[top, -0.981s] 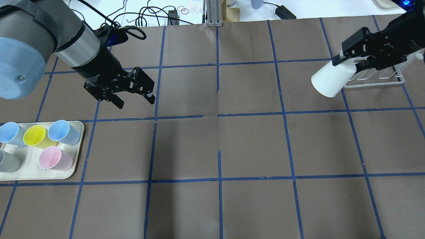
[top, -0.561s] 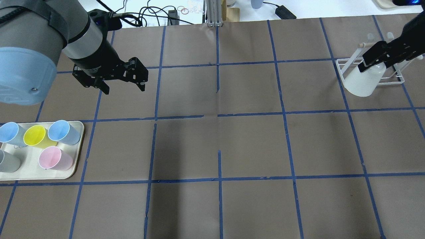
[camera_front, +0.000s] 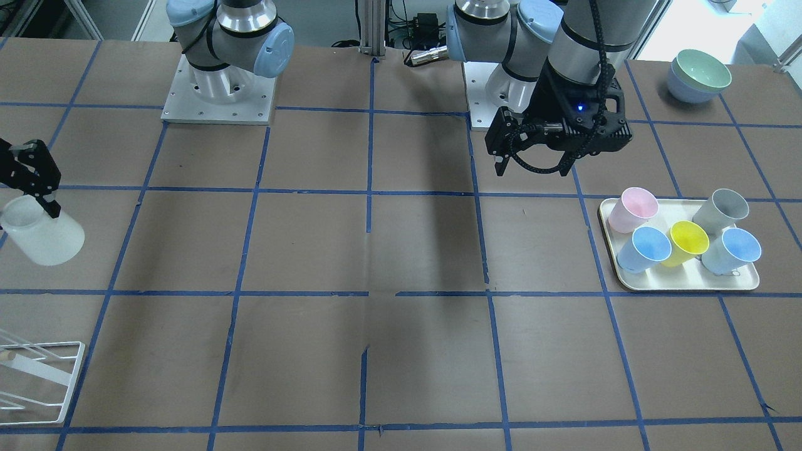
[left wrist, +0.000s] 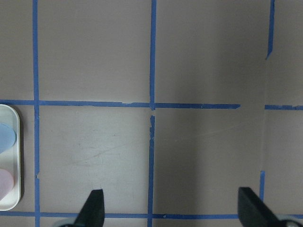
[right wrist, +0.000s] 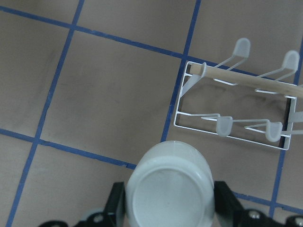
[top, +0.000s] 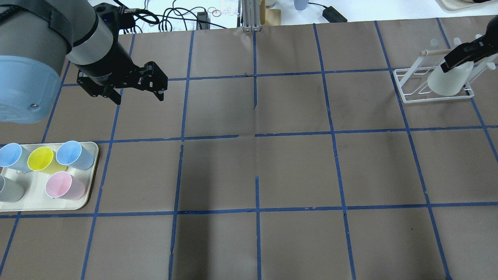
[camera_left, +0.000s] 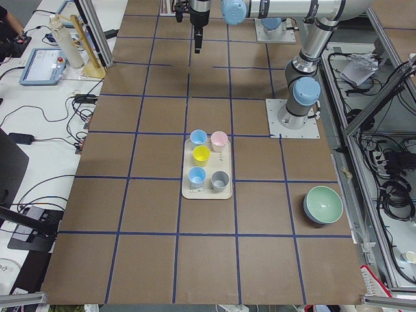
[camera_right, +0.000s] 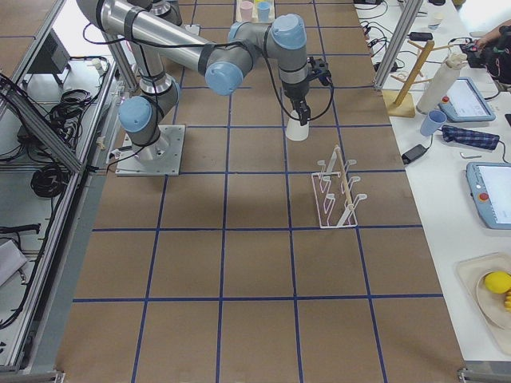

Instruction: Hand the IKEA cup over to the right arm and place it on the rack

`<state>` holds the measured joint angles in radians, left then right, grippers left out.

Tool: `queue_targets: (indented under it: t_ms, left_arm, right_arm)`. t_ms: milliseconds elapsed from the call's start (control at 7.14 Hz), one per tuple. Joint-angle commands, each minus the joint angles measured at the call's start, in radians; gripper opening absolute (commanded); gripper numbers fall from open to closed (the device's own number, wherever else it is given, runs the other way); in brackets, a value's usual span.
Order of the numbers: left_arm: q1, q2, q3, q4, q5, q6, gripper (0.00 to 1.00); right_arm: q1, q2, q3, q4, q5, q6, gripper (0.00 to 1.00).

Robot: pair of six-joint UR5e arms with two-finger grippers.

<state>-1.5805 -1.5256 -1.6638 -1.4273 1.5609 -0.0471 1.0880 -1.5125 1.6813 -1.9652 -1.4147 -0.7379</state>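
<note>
The pale cream IKEA cup (top: 450,79) hangs mouth down in my right gripper (top: 461,56), which is shut on it. In the right wrist view the cup's base (right wrist: 169,189) sits between the two fingers (right wrist: 116,208). The white wire rack (top: 412,87) with its wooden peg stands just beside the cup. The cup (camera_right: 298,130) is held in the air, apart from the rack (camera_right: 335,191). The cup (camera_front: 41,235) also shows at the front view's left edge. My left gripper (top: 138,91) is open and empty above the table at the back left, fingertips (left wrist: 94,203) spread wide.
A cream tray (top: 83,202) at the front left holds several cups: blue, yellow, pink and grey. The tray (camera_front: 683,285) also shows in the front view. Stacked bowls (camera_front: 698,75) stand by the left arm's base. Cables lie beyond the table's far edge.
My right gripper has carried the cup rightward to the rack and turned it mouth down. My left gripper has drawn back toward the left and far side, still open.
</note>
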Motion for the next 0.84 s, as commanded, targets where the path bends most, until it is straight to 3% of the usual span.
queue_targets:
  t_ms: [0,701]
  left_arm:
    - [0.002,0.002,0.001,0.001,0.013,0.003,1.0]
    - [0.013,0.013,0.019,-0.022,0.013,0.044,1.0]
  right_arm:
    - [-0.016,0.049,-0.009,-0.084,0.023,0.002,0.0]
    - [-0.019,0.165,-0.08,-0.127,0.034,0.002,0.0]
